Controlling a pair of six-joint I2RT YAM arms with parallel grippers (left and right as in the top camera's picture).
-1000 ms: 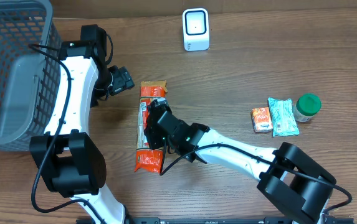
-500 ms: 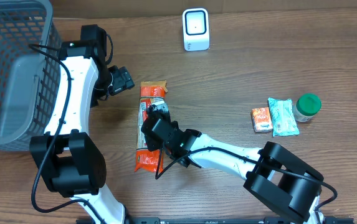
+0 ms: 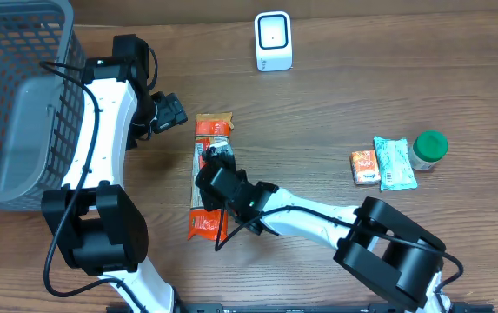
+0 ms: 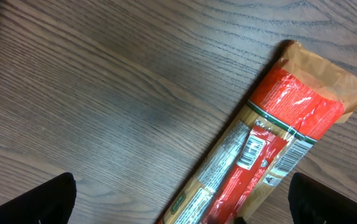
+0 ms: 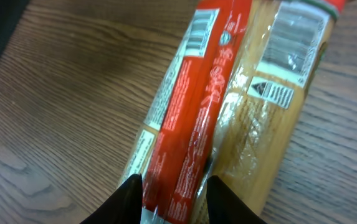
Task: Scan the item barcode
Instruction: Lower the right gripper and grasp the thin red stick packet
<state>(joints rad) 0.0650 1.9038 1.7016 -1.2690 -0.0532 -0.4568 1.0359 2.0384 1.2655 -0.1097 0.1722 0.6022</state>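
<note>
right gripper (image 5: 173, 200) shifts slightly along the pasta packet (image 4: 253, 149), about to pinch the small red packet on it; left gripper (image 3: 177, 113) hangs spread; packet lies well short of the scanner (image 3: 273, 41), not yet scanned.

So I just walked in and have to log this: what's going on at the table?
The right gripper is part open over the long pasta packet, which lies on the table, and is about to pinch the small red packet on it. The left gripper hangs open beside the packet's top end, holding nothing. The white scanner stands apart at the far edge; the packet has not been brought to it.
</note>
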